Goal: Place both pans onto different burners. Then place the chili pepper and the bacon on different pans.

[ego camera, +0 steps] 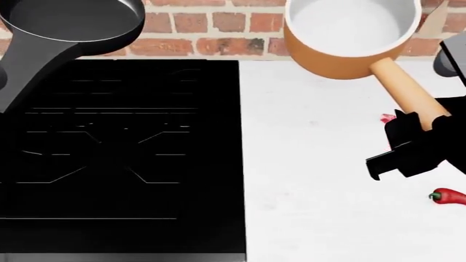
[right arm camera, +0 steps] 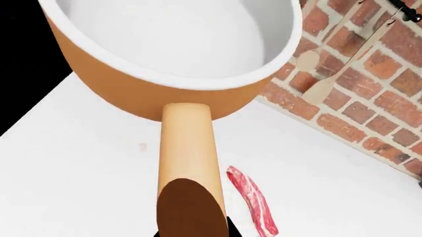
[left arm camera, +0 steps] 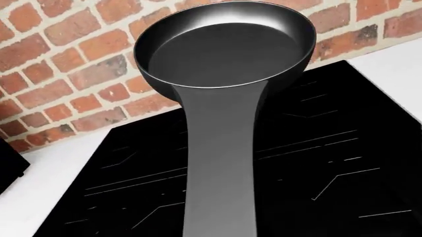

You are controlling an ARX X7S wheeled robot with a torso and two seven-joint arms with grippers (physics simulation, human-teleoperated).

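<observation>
Spanning the left of the head view, the black stovetop [ego camera: 120, 164] carries no pan yet: the black frying pan [ego camera: 73, 22] hangs above its rear burners by its long handle, the left hand out of view, grip unconfirmed, while the orange saucepan [ego camera: 350, 38] is raised over the white worktop [ego camera: 313, 180] with the right hand [ego camera: 411, 144] clamped on its handle end. Both pans appear rigid and front-heavy, so tilt is judged the risk. The bacon [right arm camera: 252, 200], limp, and the chili pepper [ego camera: 448, 196], glossy and best pinched mid-body, lie on the worktop.
</observation>
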